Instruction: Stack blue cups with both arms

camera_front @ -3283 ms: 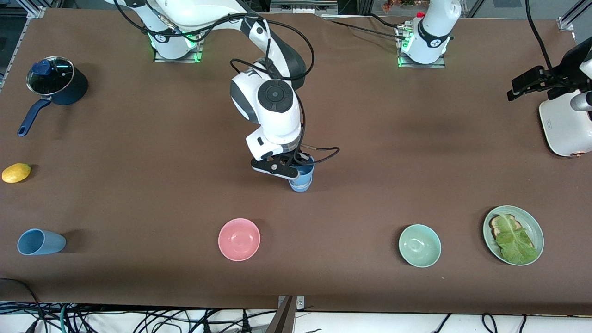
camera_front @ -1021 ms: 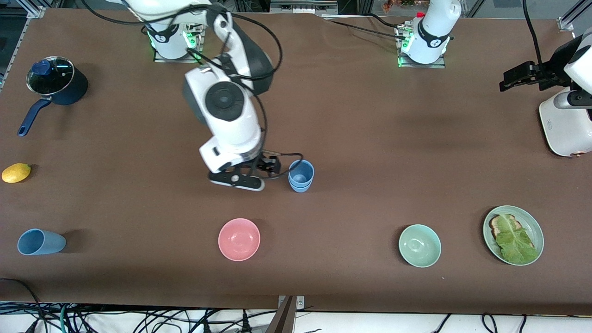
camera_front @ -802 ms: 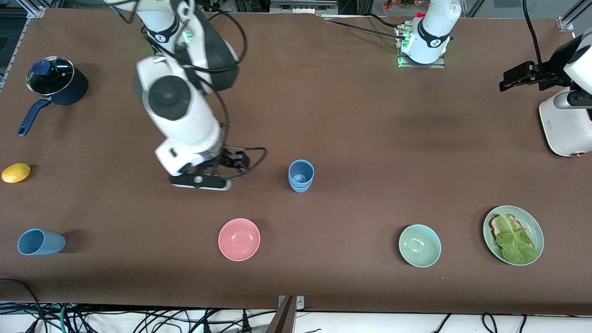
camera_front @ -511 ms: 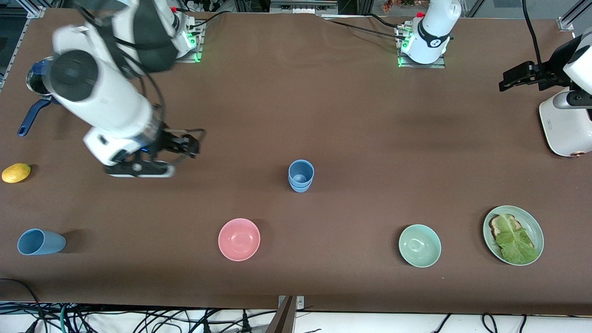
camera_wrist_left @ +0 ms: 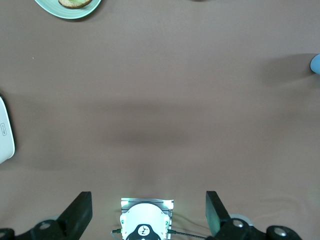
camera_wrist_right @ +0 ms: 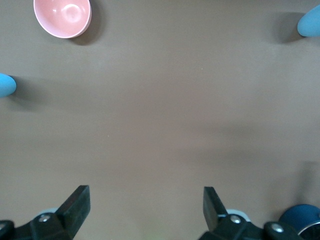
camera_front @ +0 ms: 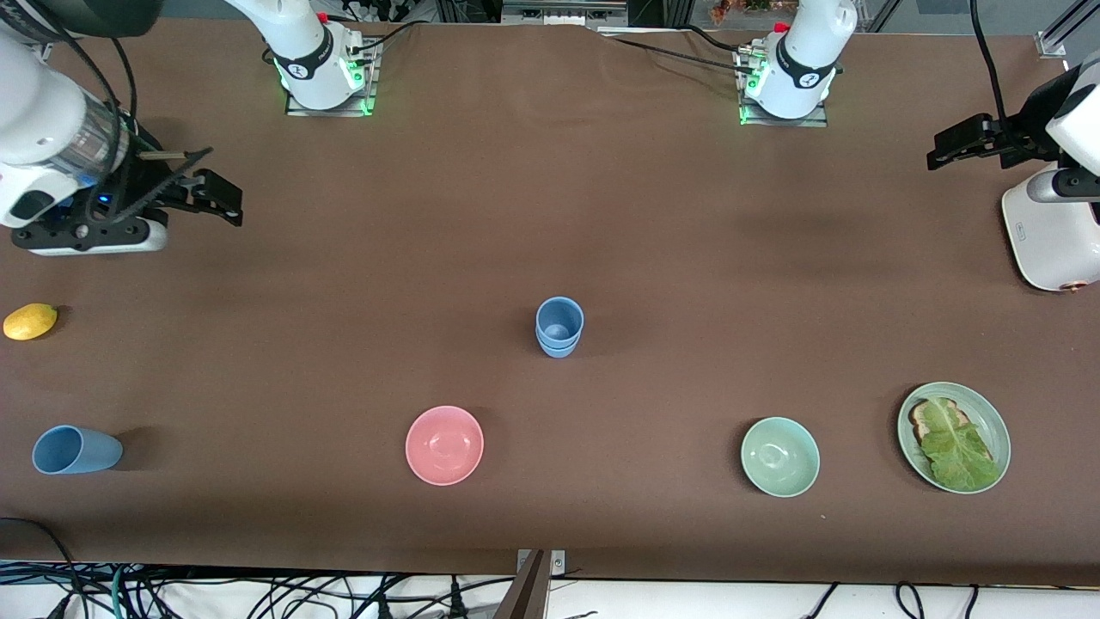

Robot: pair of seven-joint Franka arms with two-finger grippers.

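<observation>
The table (camera_front: 653,215) was matte brown. At its centre stood two nested blue cups (camera_front: 559,327), light blue; a third blue cup (camera_front: 76,450) of the same shade lay on its side. One bowl (camera_front: 444,444) was pink, another bowl (camera_front: 779,456) pale green. A pale green plate (camera_front: 988,413) carried browned toast under a green leaf. A lemon (camera_front: 30,321) was yellow. The arms were glossy white; the left gripper (camera_wrist_left: 148,212) and right gripper (camera_wrist_right: 146,210) were black. A white appliance (camera_front: 1048,236) stood at the left arm's end.

Even overhead light — soft shadows, sharp focus throughout.
</observation>
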